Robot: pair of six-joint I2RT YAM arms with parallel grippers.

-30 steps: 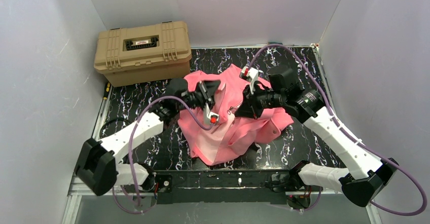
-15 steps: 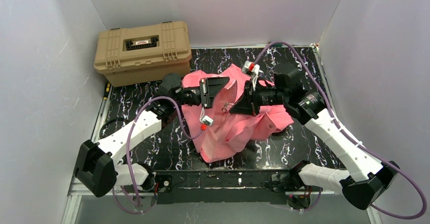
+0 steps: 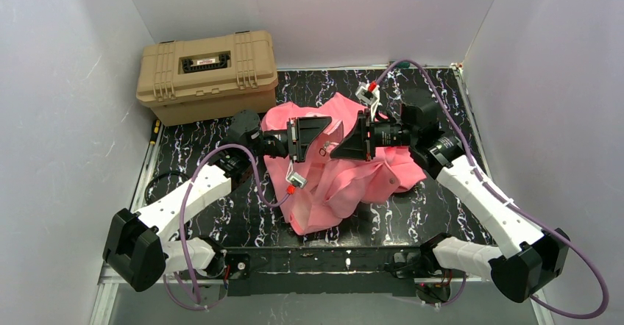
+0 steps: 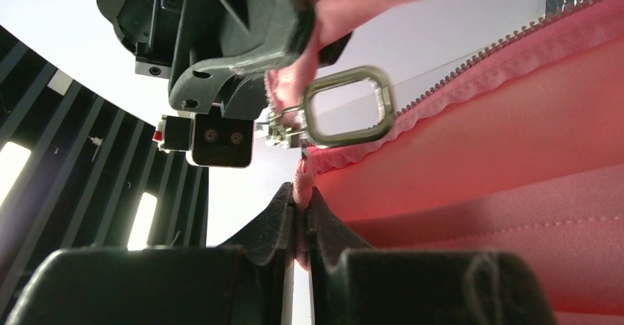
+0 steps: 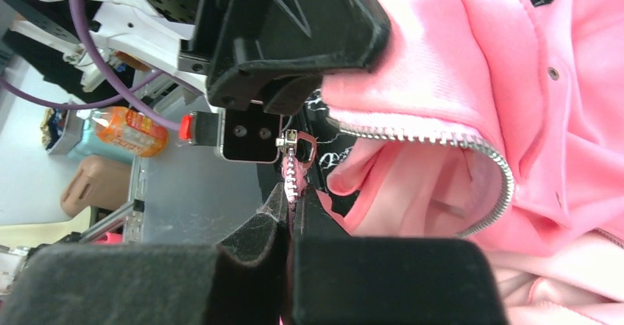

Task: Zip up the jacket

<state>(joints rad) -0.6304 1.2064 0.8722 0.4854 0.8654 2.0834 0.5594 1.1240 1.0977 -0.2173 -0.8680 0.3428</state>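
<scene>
The salmon-pink jacket (image 3: 346,181) lies bunched on the black marbled table (image 3: 441,93), its front lifted between the two arms. My left gripper (image 3: 328,129) and right gripper (image 3: 334,151) meet tip to tip above it. In the left wrist view the left gripper (image 4: 300,194) is shut on a pink fabric edge just below the metal zipper pull ring (image 4: 346,115). In the right wrist view the right gripper (image 5: 292,193) is shut on the zipper tape with its teeth, just under the slider (image 5: 294,145). An open run of zipper teeth (image 5: 456,143) curves over the pale lining.
A tan hard case (image 3: 208,75) stands at the back left corner. White walls close in the table on three sides. A small yellow-handled tool (image 3: 155,129) lies by the left edge. The arms' mounting rail (image 3: 324,260) runs along the near edge.
Both wrists have rolled and come level, tips closing toward each other. The jacket's front has been lifted and the cloth has drawn in toward the middle.
</scene>
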